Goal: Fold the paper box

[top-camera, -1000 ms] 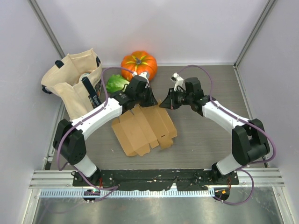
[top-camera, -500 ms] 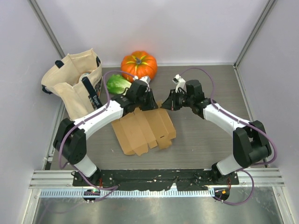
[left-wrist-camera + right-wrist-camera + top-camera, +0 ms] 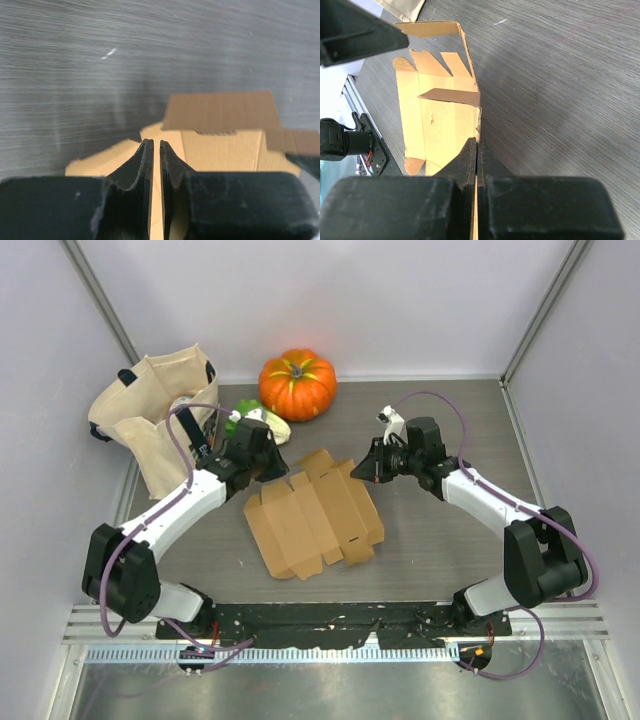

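Observation:
The paper box (image 3: pixel 315 515) lies as a flat tan die-cut in the middle of the table. It also shows in the lower part of the left wrist view, one flap tilted up. My right gripper (image 3: pixel 368 468) is shut on the paper box's right edge, and that edge (image 3: pixel 476 120) runs straight into the shut jaws (image 3: pixel 477 142). My left gripper (image 3: pixel 272 468) hovers at the sheet's far-left corner. Its jaws (image 3: pixel 155 142) stand a narrow slit apart, with cardboard showing through the gap but nothing pinched.
An orange pumpkin (image 3: pixel 297 382) sits at the back. A beige tote bag (image 3: pixel 150 425) stands at the back left, with a green object (image 3: pixel 232 425) beside it, half hidden by the left arm. Walls close three sides.
My left gripper let go of the box's far edge and drew back to the left. The sheet dropped flatter. My right gripper kept its hold and shifted slightly right.

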`<state>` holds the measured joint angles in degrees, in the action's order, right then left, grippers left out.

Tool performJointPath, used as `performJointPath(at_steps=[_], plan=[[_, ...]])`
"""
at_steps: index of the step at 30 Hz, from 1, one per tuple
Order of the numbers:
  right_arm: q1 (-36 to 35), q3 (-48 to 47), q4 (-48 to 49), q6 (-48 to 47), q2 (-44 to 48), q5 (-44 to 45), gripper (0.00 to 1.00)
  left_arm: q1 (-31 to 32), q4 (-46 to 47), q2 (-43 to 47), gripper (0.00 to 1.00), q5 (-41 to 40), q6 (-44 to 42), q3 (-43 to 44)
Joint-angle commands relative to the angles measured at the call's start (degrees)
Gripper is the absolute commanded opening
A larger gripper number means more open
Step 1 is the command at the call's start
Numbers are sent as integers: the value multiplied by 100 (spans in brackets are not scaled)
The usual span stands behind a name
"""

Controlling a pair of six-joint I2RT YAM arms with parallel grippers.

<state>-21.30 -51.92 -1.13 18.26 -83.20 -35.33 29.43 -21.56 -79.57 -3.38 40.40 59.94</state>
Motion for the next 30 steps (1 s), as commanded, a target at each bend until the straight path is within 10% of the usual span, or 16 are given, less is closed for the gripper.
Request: performJointPath(at_steps=[1, 13, 30], plan=[[-6, -29, 262, -60, 225, -272, 1, -368, 275, -487, 11, 250, 372, 306], [-6, -28, 464, 107, 295, -264, 1, -377, -59, -1526, 0, 275, 433, 1037], [-6, -143, 728, 371, 93, -26, 1, -104, 1074, -1070, 0, 1058, 890, -157]])
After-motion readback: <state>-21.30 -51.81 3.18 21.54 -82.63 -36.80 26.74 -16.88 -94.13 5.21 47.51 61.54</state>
